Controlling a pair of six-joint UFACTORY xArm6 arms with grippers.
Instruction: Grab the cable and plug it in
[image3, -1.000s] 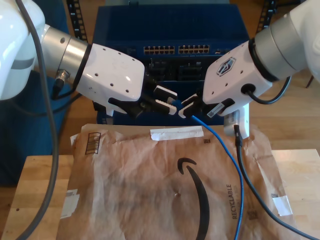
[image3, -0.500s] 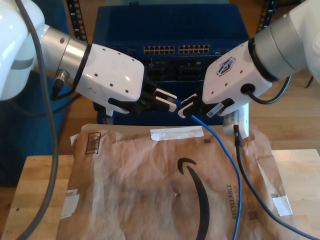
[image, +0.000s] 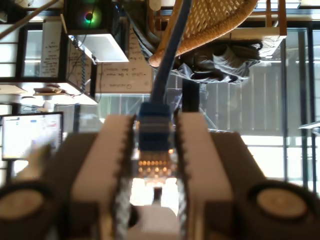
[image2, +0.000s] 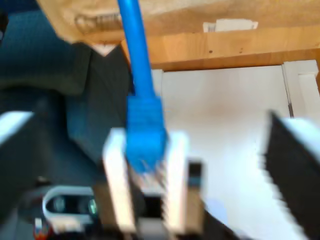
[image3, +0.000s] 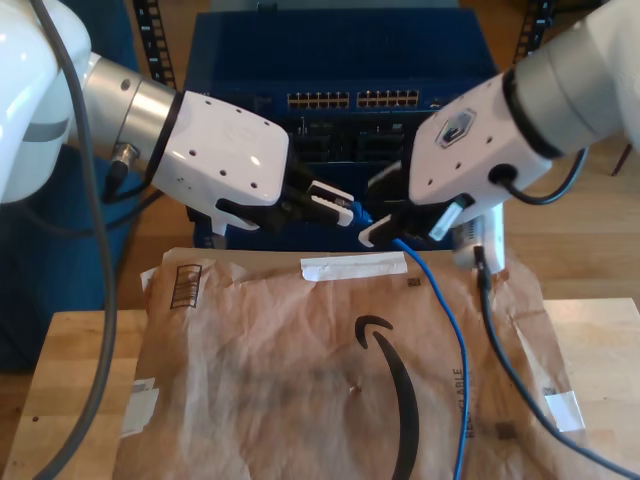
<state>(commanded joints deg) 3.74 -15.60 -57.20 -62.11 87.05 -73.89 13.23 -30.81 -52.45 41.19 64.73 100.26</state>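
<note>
Cable (image3: 452, 330) first: its blue-booted plug end is pinched between the fingers (image: 112, 150) of my first gripper (image3: 336, 206), which are closed tight on it with the gold contacts showing just inside them. The rest of the line drops away and trails over the brown paper mailer (image3: 300, 390) lying on the wooden surface (image3: 70, 360). My second gripper (image3: 378, 207) sits just beside the plug with its fingers (image2: 292, 145) spread wide and holding nothing. Its own camera looks at the plug (image2: 145, 127) clamped in the other pair.

The blue network switch (image3: 350, 60) stands behind both grippers, its rows of ports (image3: 352, 99) above the plug.

As I judge it, the risks lie in the insertion. The plug is held by its boot in a narrow pinch, so it could twist under side load from the hanging cable and meet a port crooked. I cannot tell which way the latch tab faces, so a wrong orientation would jam it. The open fingers close by could also snag the cable when either arm moves (they nearly bracket it). The mailer could drag along too.
</note>
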